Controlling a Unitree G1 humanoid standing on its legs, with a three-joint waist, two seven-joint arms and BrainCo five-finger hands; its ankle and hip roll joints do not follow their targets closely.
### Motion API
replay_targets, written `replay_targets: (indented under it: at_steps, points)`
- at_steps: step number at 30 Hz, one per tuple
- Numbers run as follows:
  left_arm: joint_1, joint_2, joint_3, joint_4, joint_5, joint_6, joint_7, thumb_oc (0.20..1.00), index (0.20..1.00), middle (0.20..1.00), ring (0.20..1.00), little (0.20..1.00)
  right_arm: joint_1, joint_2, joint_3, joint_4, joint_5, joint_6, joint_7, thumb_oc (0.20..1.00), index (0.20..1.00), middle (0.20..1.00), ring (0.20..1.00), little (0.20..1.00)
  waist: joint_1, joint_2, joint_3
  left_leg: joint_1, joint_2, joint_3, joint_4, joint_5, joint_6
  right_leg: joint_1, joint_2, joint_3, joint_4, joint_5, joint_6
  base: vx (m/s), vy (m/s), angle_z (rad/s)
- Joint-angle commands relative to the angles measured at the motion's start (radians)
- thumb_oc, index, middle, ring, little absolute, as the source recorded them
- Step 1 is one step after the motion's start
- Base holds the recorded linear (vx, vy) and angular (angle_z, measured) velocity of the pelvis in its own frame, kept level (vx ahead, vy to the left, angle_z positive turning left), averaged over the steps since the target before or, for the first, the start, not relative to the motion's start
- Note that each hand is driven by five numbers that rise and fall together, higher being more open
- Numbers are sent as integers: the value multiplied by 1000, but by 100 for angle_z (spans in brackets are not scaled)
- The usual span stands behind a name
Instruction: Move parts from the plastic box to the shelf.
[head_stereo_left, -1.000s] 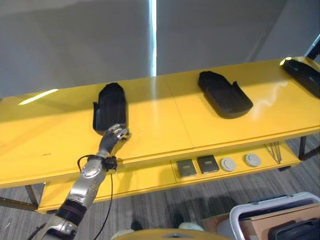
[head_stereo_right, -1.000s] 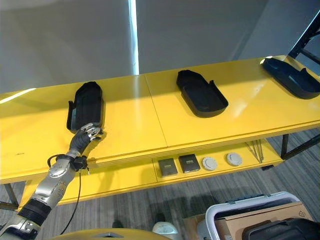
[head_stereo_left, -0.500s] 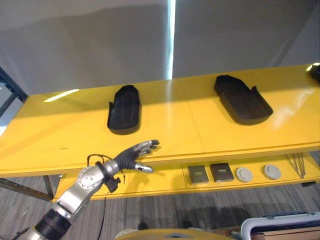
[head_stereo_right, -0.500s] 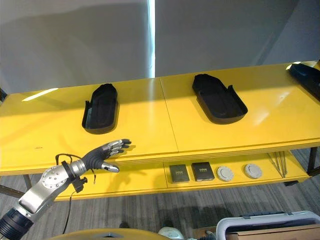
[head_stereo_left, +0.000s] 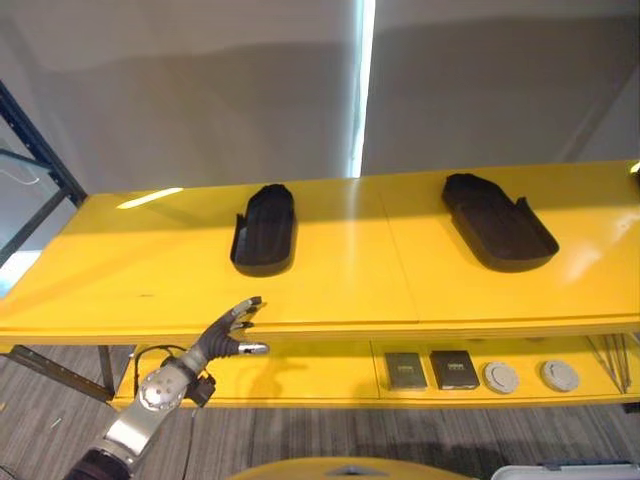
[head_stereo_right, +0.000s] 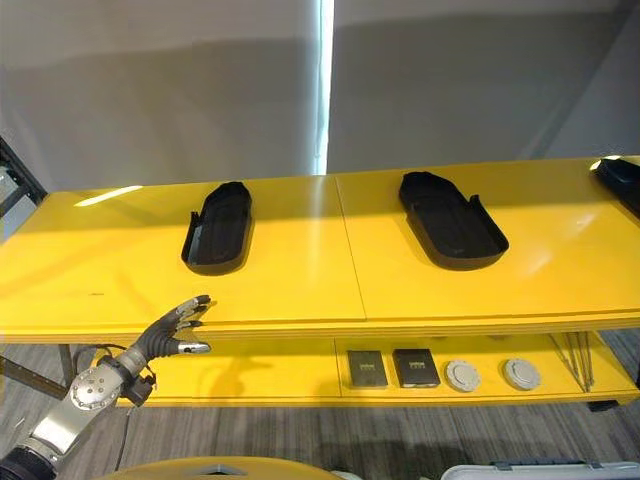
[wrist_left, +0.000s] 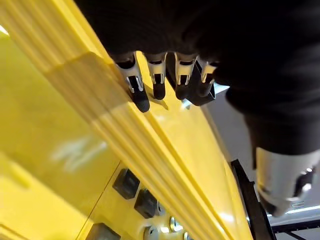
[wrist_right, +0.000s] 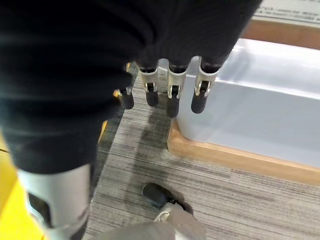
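Between loads: the left robot hand (head_stereo_left: 228, 335), fingers spread, empty, hung before the long yellow shelf (head_stereo_left: 120, 290).
Its right robot hand (wrist_right: 165, 95), fingers relaxed, hung beside the pale plastic box (wrist_right: 260, 110); next likely another part to grasp.

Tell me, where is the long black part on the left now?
In the left eye view, the long black part lies on the top of the yellow shelf, left of centre, beyond the left hand that is at the shelf's front edge.

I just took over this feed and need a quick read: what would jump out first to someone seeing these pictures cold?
The long yellow shelf dominates, with three black moulded parts on top: one left of centre, one to the right, one at the far right edge. The left hand hangs open and empty at the front edge, fingers straight. The right hand hangs open beside the plastic box on the floor.
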Motion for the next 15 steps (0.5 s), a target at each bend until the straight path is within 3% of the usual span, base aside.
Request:
replay_targets:
  at_steps: [1, 4, 8, 9, 11, 13, 15]
  points:
    - [91, 12, 20, 311, 43, 126, 204, 1000, 1000, 1000, 1000, 1000, -48, -18, 6, 57, 20, -5, -6, 1000, 1000, 1000, 1000, 1000, 33, -42, 57, -17, 89, -66, 33, -27, -46, -7, -83, -12, 2, -9, 77, 2, -50, 7]
    - [77, -132, 106, 627, 7, 91, 525, 1000, 1000, 1000, 1000, 1000, -49, 10, 1, 82, 16, -20, -12, 1000, 1000, 1000, 1000, 1000, 39, -55, 54, -15, 86, -81, 25, -22, -46, -6, -79, -13, 2, -7, 73, 2, -77, 10]
    - [35, -197, 305, 908, -36, 2, 864, 1000, 1000, 1000, 1000, 1000, -58, 43, 0, 102, 18, -17, -16, 1000, 1000, 1000, 1000, 1000, 48, -71, 51, -13, 87, -96, 20, -13, -50, -3, -76, -9, 2, -8, 68, 24, -54, 5]
    - [22, -195, 392, 959, -115, -31, 925, 1000, 1000, 1000, 1000, 1000, -64, 47, 1, 106, 13, -11, -10, 1000, 1000, 1000, 1000, 1000, 51, -75, 48, -16, 89, -101, 20, -8, -53, -4, -76, -8, 2, -8, 66, 38, -29, -20]
    - [6, -185, 482, 988, -158, -75, 952, 1000, 1000, 1000, 1000, 1000, -61, 45, 7, 107, 3, -11, -6, 1000, 1000, 1000, 1000, 1000, 49, -74, 48, -10, 92, -105, 19, -6, -57, 1, -75, -7, 2, -10, 64, 37, 2, -13]
    - [-23, -171, 560, 973, -110, -113, 1014, 1000, 1000, 1000, 1000, 1000, -51, 38, 18, 90, -20, -5, -3, 1000, 1000, 1000, 1000, 1000, 41, -74, 38, -11, 93, -109, 14, -4, -61, -3, -76, -7, 2, -11, 63, 30, 23, 5]
    - [-35, -165, 577, 946, -107, -99, 1035, 1000, 1000, 1000, 1000, 1000, -41, 33, 24, 77, -28, -3, -2, 1000, 1000, 1000, 1000, 1000, 36, -74, 34, -12, 93, -110, 11, -5, -64, -5, -78, -9, 2, -13, 64, 13, 17, 14]
